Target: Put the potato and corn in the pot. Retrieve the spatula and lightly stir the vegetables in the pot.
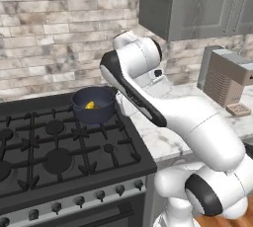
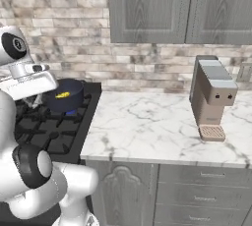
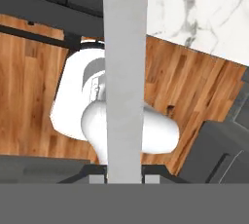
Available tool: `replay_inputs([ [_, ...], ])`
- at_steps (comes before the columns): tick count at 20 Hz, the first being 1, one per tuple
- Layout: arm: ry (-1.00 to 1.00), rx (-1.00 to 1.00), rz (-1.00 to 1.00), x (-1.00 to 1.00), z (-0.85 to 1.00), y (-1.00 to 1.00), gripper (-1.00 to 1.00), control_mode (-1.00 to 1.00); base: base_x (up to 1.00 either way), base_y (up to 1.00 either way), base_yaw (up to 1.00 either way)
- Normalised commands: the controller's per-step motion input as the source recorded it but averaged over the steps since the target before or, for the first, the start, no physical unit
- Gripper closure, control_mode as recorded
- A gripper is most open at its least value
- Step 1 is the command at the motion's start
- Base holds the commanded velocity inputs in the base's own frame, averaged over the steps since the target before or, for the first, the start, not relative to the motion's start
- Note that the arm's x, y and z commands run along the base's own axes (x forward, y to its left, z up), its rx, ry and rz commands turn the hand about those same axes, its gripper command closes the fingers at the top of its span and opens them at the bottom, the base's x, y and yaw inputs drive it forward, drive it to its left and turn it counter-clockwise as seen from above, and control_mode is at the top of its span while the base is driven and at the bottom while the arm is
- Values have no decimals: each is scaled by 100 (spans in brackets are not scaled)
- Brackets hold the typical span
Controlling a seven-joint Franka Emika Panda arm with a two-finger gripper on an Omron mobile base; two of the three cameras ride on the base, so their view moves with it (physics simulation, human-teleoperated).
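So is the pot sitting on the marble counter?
No, the pot stands on the stove's back right burner, with the corn inside it.

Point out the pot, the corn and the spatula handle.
pot (image 1: 99, 113): left base view, on its dark outer wall.
corn (image 1: 90, 105): left base view, on the yellow cob inside the pot.
spatula (image 3: 125, 72): hand view, on the middle of its grey handle, gripped between the fingers.

We see the dark blue-grey pot (image 1: 94, 105) standing upright on the back right burner, with the yellow corn (image 1: 90, 105) lying inside. The grey spatula handle (image 3: 125, 72) runs straight up from the fingertips.
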Motion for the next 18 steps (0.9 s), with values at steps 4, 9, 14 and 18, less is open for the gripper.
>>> replay_inputs([
  [4,1,-6,11,74,22,-29,100,-100,0,0,0],
  [9,8,-15,7,23,6,4,100,-100,0,0,0],
  [14,19,-16,31,-4,36,2,100,-100,0,0,0],
  [18,8,-5,15,18,-30,-27,100,-100,0,0,0],
])
